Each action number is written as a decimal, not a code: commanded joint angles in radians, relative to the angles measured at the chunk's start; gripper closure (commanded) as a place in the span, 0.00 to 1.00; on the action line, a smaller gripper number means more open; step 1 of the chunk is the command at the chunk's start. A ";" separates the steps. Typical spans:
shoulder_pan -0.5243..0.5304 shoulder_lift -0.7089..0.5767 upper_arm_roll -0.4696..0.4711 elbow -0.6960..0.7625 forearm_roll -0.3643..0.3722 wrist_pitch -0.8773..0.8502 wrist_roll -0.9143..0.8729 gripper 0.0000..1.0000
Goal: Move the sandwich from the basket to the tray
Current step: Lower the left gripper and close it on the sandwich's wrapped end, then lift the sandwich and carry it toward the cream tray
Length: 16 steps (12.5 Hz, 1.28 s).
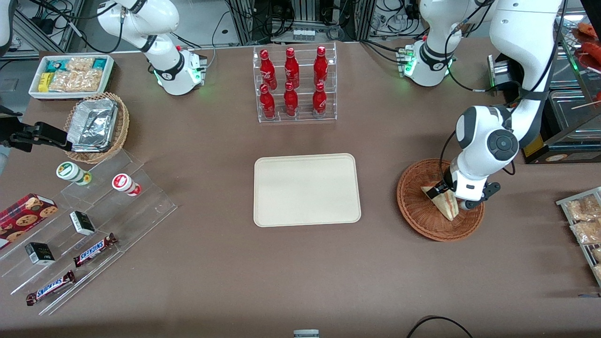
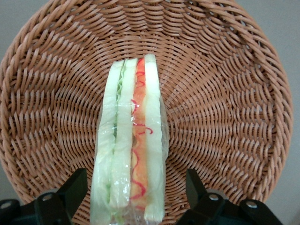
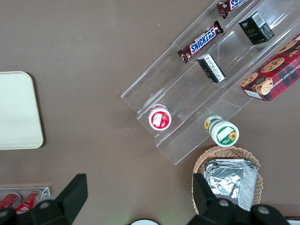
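Note:
The sandwich (image 1: pixel 445 205) stands on its edge in the reddish-brown wicker basket (image 1: pixel 418 213), toward the working arm's end of the table. My left gripper (image 1: pixel 461 199) is above the basket, right over the sandwich. In the left wrist view the sandwich (image 2: pixel 131 140) shows its white bread, red-orange and green layers under clear wrap, resting on the basket (image 2: pixel 225 93) weave. The gripper (image 2: pixel 136 178) is open, one black finger (image 2: pixel 75 185) above each flank of the wedge with a small gap to each. The cream tray (image 1: pixel 307 190) lies bare at the table's middle; its corner (image 3: pixel 16 110) shows in the right wrist view.
A clear rack of red bottles (image 1: pixel 296 84) stands farther from the camera than the tray. Toward the parked arm's end sit a tan basket with foil containers (image 1: pixel 96 126), a white snack bin (image 1: pixel 70 75) and acrylic steps with snacks (image 1: pixel 84 225). Snack packets (image 1: pixel 584 220) lie beside the wicker basket.

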 commanded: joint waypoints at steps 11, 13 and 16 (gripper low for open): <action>-0.052 -0.053 -0.062 0.278 0.003 -0.431 0.103 1.00; -0.101 -0.040 -0.085 0.321 0.001 -0.457 0.097 1.00; -0.213 0.035 -0.089 0.395 -0.008 -0.451 0.084 1.00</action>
